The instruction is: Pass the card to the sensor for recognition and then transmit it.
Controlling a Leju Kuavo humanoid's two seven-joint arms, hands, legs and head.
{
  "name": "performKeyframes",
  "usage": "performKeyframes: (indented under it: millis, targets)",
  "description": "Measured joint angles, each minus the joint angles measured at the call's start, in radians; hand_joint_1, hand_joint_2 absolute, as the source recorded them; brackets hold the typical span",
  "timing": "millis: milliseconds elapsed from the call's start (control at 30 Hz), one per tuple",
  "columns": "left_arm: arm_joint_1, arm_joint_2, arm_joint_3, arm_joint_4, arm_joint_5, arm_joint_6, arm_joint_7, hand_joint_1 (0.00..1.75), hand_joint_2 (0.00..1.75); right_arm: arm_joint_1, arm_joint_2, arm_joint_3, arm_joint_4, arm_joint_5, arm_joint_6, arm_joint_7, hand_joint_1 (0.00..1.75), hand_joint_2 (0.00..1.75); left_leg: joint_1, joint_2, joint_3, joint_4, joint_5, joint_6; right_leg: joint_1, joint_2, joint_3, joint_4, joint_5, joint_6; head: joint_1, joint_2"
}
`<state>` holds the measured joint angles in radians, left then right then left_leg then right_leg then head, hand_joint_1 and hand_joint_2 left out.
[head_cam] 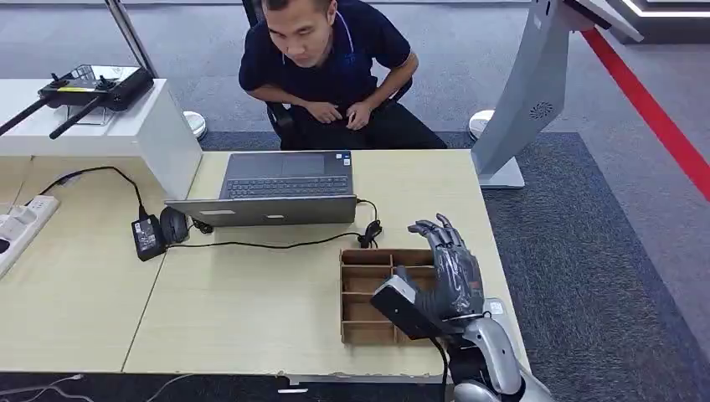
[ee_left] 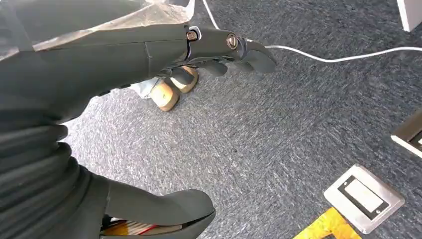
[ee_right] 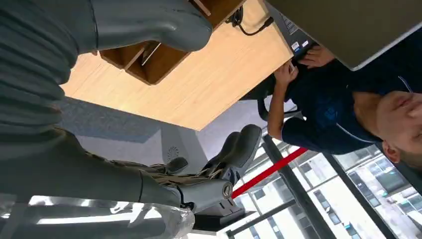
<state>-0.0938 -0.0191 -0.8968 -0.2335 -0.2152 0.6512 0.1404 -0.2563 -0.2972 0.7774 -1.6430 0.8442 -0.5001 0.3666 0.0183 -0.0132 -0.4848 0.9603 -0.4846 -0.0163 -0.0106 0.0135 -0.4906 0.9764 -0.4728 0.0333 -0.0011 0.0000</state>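
My right hand [head_cam: 452, 268] is raised over the right half of a wooden divided box [head_cam: 366, 295] near the table's front right corner. Its fingers are spread and point away from me, and nothing lies between them. In the right wrist view the box [ee_right: 149, 59] sits beyond the thumb [ee_right: 149, 20], and the fingers [ee_right: 239, 147] stretch out with nothing in them. The box compartments that I can see look bare; my hand hides the others. My left hand [ee_left: 124, 50] hangs over grey carpet, fingers loosely apart, holding nothing.
A person sits behind the table, hands in lap, facing an open laptop [head_cam: 285, 180]. A black cable [head_cam: 276, 244], a charger [head_cam: 147, 236] and a mouse [head_cam: 173, 224] lie left of the box. A white cabinet [head_cam: 159, 134] stands at the left, a white kiosk base [head_cam: 523, 109] at the back right.
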Motion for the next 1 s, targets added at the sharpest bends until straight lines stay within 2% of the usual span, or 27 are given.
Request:
performKeyframes:
  millis: [600, 733, 1000]
  targets:
    - [0.000, 0.000, 0.000, 0.000, 0.010, -0.013, -0.001, 0.00, 1.75, 0.000, 0.000, 0.002, 0.000, -0.002, 0.001, 0.000, 0.45, 1.75, 0.000, 0.000, 0.000, 0.000, 0.000, 0.000, 0.000, 0.000, 0.000, 0.000, 0.000, 0.000, 0.000, 0.000]
    - [0.000, 0.003, 0.004, 0.000, 0.094, -0.103, -0.029, 0.00, 1.75, 0.004, -0.003, 0.002, 0.001, -0.010, 0.000, 0.003, 0.47, 1.75, 0.000, 0.000, 0.000, 0.000, 0.000, 0.000, 0.000, 0.000, 0.000, 0.000, 0.000, 0.000, 0.000, 0.000]
    - [-0.001, 0.045, 0.070, 0.000, 0.309, -0.370, -0.076, 0.00, 1.75, 0.032, -0.019, -0.004, 0.014, -0.019, -0.006, 0.001, 0.47, 1.75, 0.000, 0.000, 0.000, 0.000, 0.000, 0.000, 0.000, 0.000, -0.001, 0.000, 0.000, 0.000, 0.000, 0.000]
